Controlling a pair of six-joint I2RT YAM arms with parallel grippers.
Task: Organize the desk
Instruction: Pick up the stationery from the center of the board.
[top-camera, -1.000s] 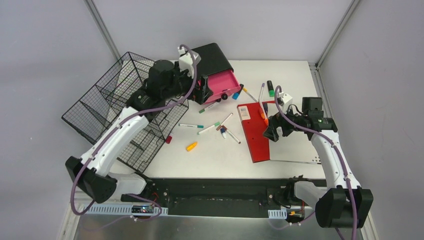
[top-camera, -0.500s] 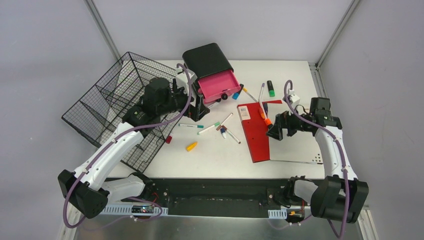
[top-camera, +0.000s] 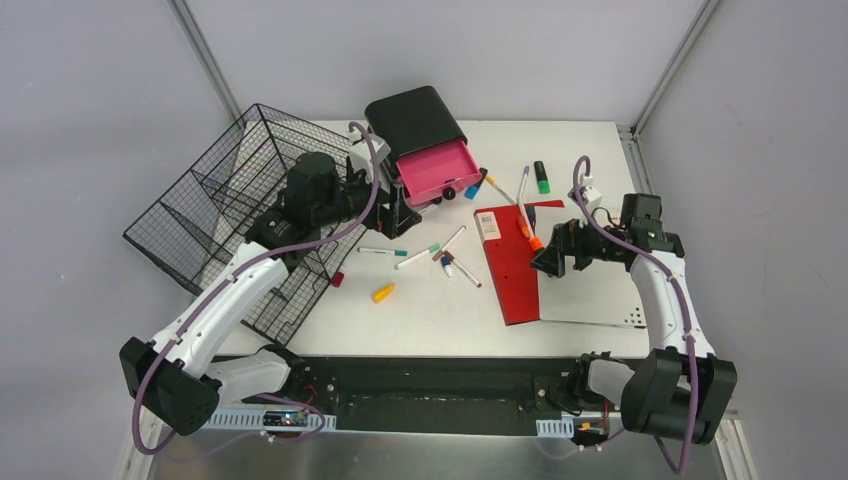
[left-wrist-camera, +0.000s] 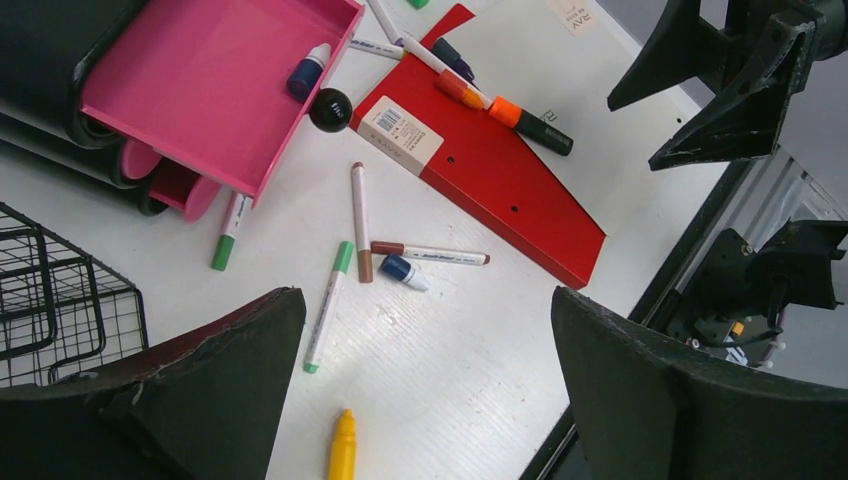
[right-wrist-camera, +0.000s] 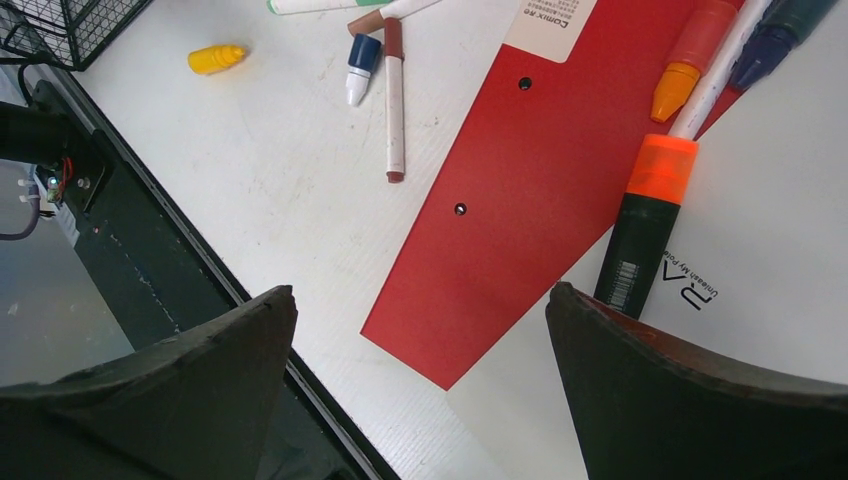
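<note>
From my seat, the white counter (top-camera: 430, 310) spans the view ahead of both bases, between grey walls (top-camera: 450, 50). It carries a wire basket (top-camera: 215, 215), a pink drawer (top-camera: 435, 168), markers (top-camera: 418, 256) and a red notebook (top-camera: 512, 265). The left tool (top-camera: 398, 213) hangs beside the drawer with its jaws apart. The right tool (top-camera: 547, 263) hangs over the notebook, also with its jaws apart.

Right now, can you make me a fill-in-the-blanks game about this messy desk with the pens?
The open drawer is ____ in colour.
The highlighter on the notebook has an ____ cap.
The wire basket sits at the ____ side of the desk.
The left gripper and the right gripper are both wide ____.
Missing words: pink, orange, left, open.
</note>
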